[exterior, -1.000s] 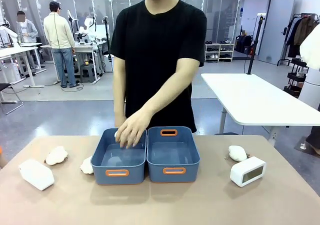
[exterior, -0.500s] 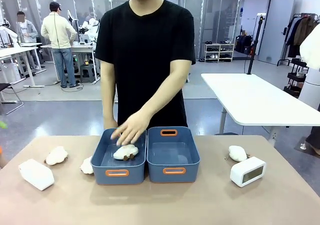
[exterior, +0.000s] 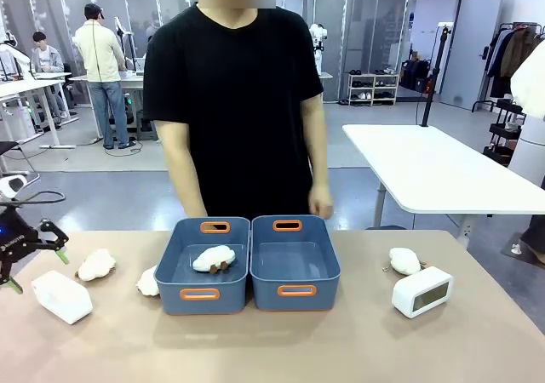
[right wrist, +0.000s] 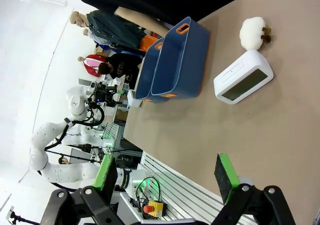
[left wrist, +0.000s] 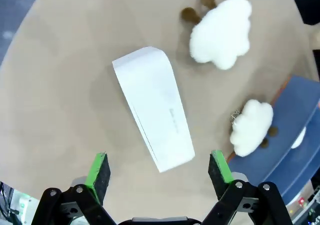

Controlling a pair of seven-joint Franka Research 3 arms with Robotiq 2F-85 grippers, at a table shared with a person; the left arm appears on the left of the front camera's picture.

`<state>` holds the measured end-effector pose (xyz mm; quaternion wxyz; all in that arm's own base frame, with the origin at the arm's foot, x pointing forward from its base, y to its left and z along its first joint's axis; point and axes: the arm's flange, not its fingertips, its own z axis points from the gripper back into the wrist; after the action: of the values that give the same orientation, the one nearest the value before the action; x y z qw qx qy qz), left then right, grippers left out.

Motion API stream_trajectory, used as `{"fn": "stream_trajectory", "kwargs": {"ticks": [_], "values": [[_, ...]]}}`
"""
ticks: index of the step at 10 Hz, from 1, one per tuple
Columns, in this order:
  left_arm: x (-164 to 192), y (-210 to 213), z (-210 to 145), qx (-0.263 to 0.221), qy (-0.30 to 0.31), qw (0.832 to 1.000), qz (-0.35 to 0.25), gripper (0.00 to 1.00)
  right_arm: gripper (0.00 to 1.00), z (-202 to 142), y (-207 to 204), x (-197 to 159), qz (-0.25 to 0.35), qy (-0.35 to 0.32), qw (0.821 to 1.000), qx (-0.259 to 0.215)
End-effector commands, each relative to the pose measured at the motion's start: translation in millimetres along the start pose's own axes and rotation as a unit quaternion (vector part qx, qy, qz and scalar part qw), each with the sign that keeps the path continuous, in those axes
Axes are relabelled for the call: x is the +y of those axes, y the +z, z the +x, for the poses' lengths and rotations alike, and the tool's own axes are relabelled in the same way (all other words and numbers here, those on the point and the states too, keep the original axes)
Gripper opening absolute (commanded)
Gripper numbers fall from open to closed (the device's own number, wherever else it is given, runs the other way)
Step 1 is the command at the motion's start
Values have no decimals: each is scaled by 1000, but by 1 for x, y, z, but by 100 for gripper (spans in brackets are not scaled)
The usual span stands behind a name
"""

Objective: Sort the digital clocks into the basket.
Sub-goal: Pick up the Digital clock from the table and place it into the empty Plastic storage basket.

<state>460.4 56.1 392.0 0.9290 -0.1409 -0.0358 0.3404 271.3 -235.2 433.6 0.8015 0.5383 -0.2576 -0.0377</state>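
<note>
Two white digital clocks lie on the table. One clock (exterior: pixel 61 296) (left wrist: pixel 152 115) is at the front left, and my left gripper (exterior: pixel 37 270) (left wrist: pixel 160 167) hovers open just above it, apart from it. The other clock (exterior: pixel 421 291) (right wrist: pixel 243 77) stands at the right, well ahead of my open right gripper (right wrist: pixel 165 172), which holds nothing. Two blue-grey baskets stand side by side in the middle. The left basket (exterior: pixel 183 230) (left wrist: pixel 292 135) holds a plush toy (exterior: pixel 213 259), and the right basket (exterior: pixel 332 268) (right wrist: pixel 187 60) is empty.
White plush toys lie at the left (exterior: pixel 96 265) (left wrist: pixel 220 32), against the left basket (exterior: pixel 149 282) (left wrist: pixel 250 127) and behind the right clock (exterior: pixel 404 260) (right wrist: pixel 252 32). The person stands at the far edge with a hand (exterior: pixel 321 204) hanging behind the baskets.
The person set a plush toy into the left basket and drew the hand back. My left gripper has come in over the left clock.
</note>
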Motion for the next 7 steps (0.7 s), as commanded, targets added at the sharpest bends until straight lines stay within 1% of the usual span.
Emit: {"fn": "stream_trajectory", "kwargs": {"ticks": [1,2,3,5,7], "values": [[-15,-18,4,-19,7,1000,-7,100,100,0,0,-1,7,11,1000,-5],[-16,-25,4,-32,15,999,-17,100,100,0,0,-1,7,11,1000,-5],[-23,-37,11,-30,29,999,-6,100,100,0,0,-1,7,11,1000,-5],[-30,-55,15,-45,34,998,15,100,100,0,0,-1,7,11,1000,-5],[-32,-69,15,-40,40,998,29,100,100,0,0,-1,7,11,1000,-5]]}}
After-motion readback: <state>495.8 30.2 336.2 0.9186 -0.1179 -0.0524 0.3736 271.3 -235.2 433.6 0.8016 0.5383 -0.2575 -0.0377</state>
